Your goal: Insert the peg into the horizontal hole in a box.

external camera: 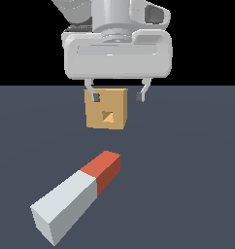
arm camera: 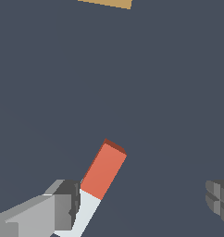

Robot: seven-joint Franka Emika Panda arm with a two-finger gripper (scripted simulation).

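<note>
Lying flat on the dark tabletop [external camera: 197,160], the peg [external camera: 75,197] has its long axis from 7 o'clock to 1 o'clock in the exterior view, with the red end toward the box [external camera: 106,109]. The hole [external camera: 108,116] faces this camera. Nothing stands between peg and box. The gripper [external camera: 117,95] hangs above with its jaws wide apart and empty.

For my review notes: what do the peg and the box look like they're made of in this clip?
Both are simulator renders, so material is only suggested. The peg shows flat, matte faces, pale grey-white with one red end, with no grain or gloss; it could pass for painted plastic or wood. The box is uniform matte tan, wood-like or cardboard-like in colour only, with a dark square hole in its face.
</note>
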